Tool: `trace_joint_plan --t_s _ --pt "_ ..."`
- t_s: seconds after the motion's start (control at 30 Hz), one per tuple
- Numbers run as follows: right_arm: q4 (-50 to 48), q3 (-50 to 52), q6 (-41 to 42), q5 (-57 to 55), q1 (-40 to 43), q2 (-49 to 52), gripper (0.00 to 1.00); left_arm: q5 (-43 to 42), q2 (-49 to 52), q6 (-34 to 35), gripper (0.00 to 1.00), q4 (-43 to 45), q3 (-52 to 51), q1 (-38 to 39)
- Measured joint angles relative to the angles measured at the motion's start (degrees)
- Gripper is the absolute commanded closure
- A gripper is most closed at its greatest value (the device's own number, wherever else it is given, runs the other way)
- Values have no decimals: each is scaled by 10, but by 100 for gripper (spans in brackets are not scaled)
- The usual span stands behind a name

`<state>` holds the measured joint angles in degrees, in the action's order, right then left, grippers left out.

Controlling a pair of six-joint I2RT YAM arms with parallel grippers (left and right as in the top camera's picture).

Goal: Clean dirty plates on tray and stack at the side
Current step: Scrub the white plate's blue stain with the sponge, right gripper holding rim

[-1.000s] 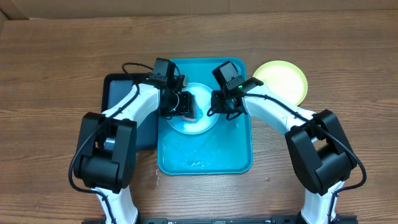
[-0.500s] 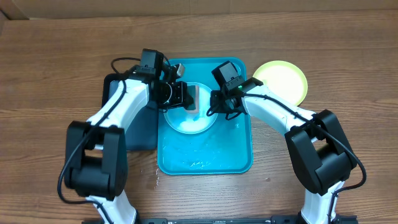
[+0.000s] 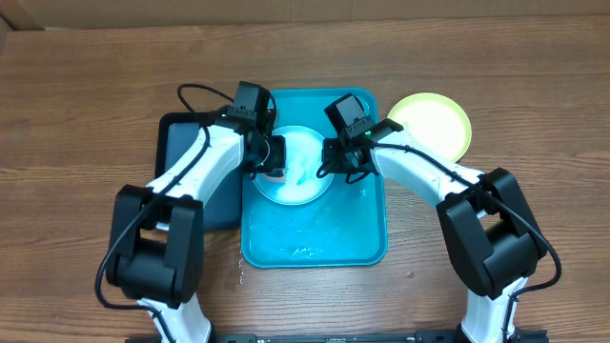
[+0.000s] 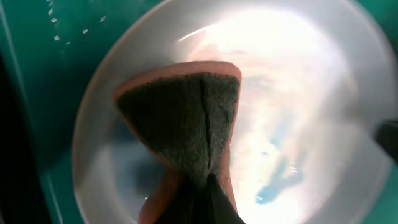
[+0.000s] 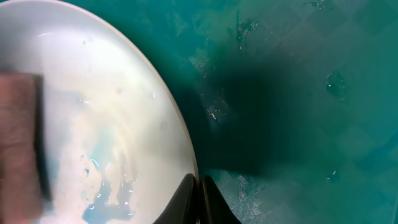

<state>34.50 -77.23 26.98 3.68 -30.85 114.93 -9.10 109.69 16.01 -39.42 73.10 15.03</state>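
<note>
A light blue plate (image 3: 297,170) lies on the turquoise tray (image 3: 315,243), in its far half. My left gripper (image 3: 270,160) is shut on a sponge (image 4: 186,115), with a dark green scrub face and orange body, and presses it onto the plate's (image 4: 298,81) left part. A blue smudge (image 4: 273,186) smears the wet centre. My right gripper (image 5: 198,194) is shut on the plate's (image 5: 106,87) right rim; it also shows in the overhead view (image 3: 329,164). A yellow-green plate (image 3: 431,124) sits on the table right of the tray. I cannot tell whether another lies under it.
A black tray (image 3: 186,186) lies against the turquoise tray's left side, partly under my left arm. The turquoise tray's near half (image 3: 315,250) holds water patches. Wooden table surrounds both trays; cardboard runs along the far edge.
My left gripper has rubbed the sponge across the plate, away and then back to its left part. The right gripper has kept its hold on the rim.
</note>
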Motion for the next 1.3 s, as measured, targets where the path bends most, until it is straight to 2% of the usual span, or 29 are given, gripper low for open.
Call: trace_joint_plan --t_s 0.13,0.27,0.6,0.77,0.97,1.17,1.3 --pt "0 0 0 0 0 0 96 3 29 6 96 4 2 0" --pt "1 0 0 -1 0 0 96 -29 44 7 96 0 13 -5" --pt "4 0 0 -13 3 0 96 -251 84 -26 96 50 17 -19" --pt "3 0 0 -12 3 0 96 -298 95 -31 96 13 35 -23" --pt "0 0 0 -5 1 0 96 -282 79 -44 96 -38 72 -35" --pt "0 0 0 -2 0 0 96 -192 8 -46 96 -66 84 -31" --pt "0 0 0 0 0 0 96 -129 -4 -46 96 -76 86 -19"
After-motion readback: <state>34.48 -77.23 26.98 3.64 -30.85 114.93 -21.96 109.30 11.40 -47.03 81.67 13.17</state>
